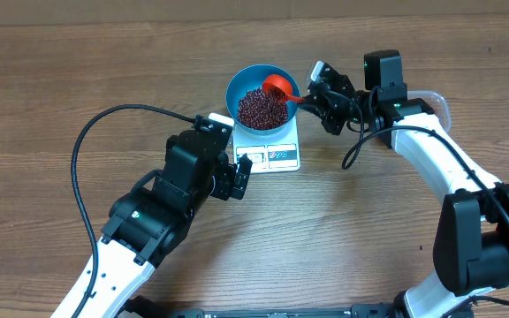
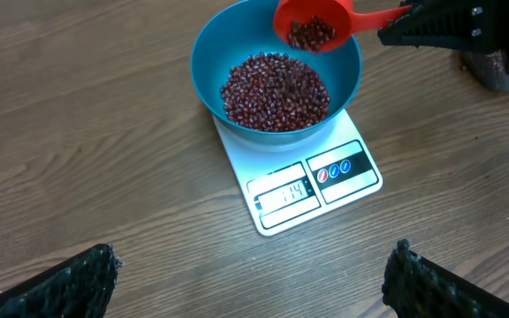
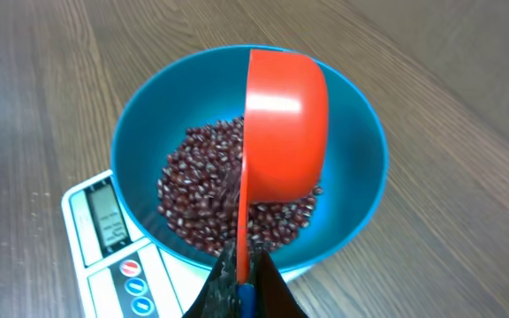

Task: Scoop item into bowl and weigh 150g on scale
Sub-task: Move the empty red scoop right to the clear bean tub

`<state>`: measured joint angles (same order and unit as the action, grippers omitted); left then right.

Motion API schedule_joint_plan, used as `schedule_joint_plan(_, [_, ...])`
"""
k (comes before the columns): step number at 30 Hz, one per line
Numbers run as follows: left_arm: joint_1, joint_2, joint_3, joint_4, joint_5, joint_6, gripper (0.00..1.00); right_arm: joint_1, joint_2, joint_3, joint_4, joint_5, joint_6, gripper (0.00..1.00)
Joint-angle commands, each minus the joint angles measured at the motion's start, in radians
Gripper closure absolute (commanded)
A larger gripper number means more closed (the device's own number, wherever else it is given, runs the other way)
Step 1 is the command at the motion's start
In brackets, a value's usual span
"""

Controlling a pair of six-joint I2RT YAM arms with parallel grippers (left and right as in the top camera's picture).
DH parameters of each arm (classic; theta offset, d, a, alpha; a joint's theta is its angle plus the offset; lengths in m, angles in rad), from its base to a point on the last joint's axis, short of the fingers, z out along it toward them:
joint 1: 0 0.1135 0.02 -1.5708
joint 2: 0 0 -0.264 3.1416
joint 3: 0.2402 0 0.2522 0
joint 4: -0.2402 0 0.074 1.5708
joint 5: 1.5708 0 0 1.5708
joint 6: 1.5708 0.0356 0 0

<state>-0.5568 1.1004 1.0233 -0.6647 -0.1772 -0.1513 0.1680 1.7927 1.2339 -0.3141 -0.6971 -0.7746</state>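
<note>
Dark red beans (image 1: 262, 109) lie heaped in the round blue plastic bowl (image 1: 237, 87), which sits on the white digital kitchen scale (image 1: 277, 156) on the wooden bench (image 1: 60, 88). The right gripper (image 1: 311, 98) has its jaws pinching the handle of the orange-red plastic scoop (image 1: 278, 86), which is tipped over the bowl's edge on that arm's side with some beans inside. The display (image 2: 283, 193) seems to read 114. The left gripper (image 1: 241, 176) hovers just beside the scale's front edge, jaws spread and holding nothing.
</note>
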Motion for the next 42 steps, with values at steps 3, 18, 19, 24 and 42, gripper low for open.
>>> schedule_joint_plan(3, [-0.006, 0.006, -0.002, 0.003, -0.013, -0.003, 0.01, 0.002, 0.003, -0.004, 0.021, 0.024, -0.072, 0.96])
schedule_joint_plan(18, [-0.006, 0.006, -0.002, 0.003, -0.013, -0.003, 0.00, 0.002, 0.003, -0.004, 0.044, 0.023, -0.072, 0.96])
schedule_joint_plan(19, [-0.006, 0.006, -0.002, 0.003, -0.013, -0.003, 0.01, 0.002, 0.003, -0.004, 0.045, 0.023, -0.072, 0.96])
schedule_joint_plan(24, [-0.006, 0.006, -0.002, 0.003, -0.013, -0.003, 0.01, 0.002, 0.003, -0.004, 0.045, 0.023, -0.072, 0.96])
schedule_joint_plan(42, [-0.006, 0.006, -0.002, 0.003, -0.013, -0.002, 0.01, -0.008, -0.008, 0.004, 0.124, 0.012, 0.460, 0.96])
